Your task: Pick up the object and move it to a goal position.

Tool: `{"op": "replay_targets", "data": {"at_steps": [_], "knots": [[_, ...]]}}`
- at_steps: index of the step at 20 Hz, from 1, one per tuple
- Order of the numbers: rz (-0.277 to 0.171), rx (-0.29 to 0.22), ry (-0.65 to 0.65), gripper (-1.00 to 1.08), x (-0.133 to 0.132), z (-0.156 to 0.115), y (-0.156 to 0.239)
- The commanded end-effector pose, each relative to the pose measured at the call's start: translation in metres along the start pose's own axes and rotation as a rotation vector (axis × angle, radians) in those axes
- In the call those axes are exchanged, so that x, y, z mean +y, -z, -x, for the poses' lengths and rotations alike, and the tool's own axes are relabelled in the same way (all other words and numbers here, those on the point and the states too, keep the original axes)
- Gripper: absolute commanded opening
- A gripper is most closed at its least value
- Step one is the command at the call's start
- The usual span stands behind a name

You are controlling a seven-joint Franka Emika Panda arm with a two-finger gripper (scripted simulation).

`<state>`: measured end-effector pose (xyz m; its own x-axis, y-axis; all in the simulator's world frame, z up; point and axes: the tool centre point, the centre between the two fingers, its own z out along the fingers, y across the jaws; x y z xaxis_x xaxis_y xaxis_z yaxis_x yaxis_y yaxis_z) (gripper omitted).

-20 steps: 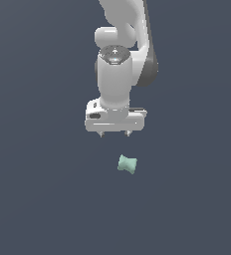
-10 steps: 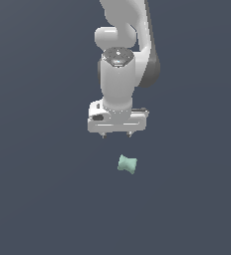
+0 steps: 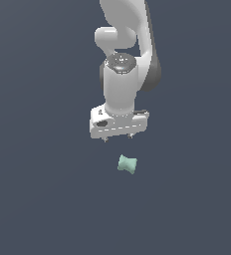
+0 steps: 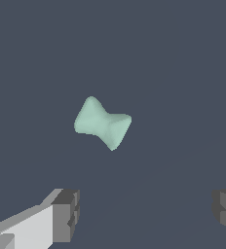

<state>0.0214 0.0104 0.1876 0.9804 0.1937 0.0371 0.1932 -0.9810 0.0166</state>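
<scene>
The white arm (image 3: 125,45) comes down from the top of the exterior view, its wrist pointing straight down. The gripper (image 3: 118,138) hangs at its end with the two short fingers (image 4: 66,215) set wide apart, nothing between them, touching nothing.

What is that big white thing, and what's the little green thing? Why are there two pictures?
The white thing is a robot arm in a computer simulation. At its end is a gripper with two fingers for grabbing. They are spread apart and holding nothing. The little green thing is a spool-shaped block, pinched in the middle like a bow tie, lying on the dark surface. One picture looks at the whole arm from outside. The other comes from a camera on the arm's wrist, looking past the fingers at the block.
</scene>
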Motion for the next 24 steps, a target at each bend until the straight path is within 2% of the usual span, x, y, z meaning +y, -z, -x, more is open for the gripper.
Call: {"op": "replay_targets", "data": {"at_steps": [1, 24], "knots": [[0.001, -0.003, 0.056, 1.0, -0.002, -0.003, -0.004], [-0.013, -0.028, 0.737, 1.0, -0.024, -0.034, -0.058]]}}
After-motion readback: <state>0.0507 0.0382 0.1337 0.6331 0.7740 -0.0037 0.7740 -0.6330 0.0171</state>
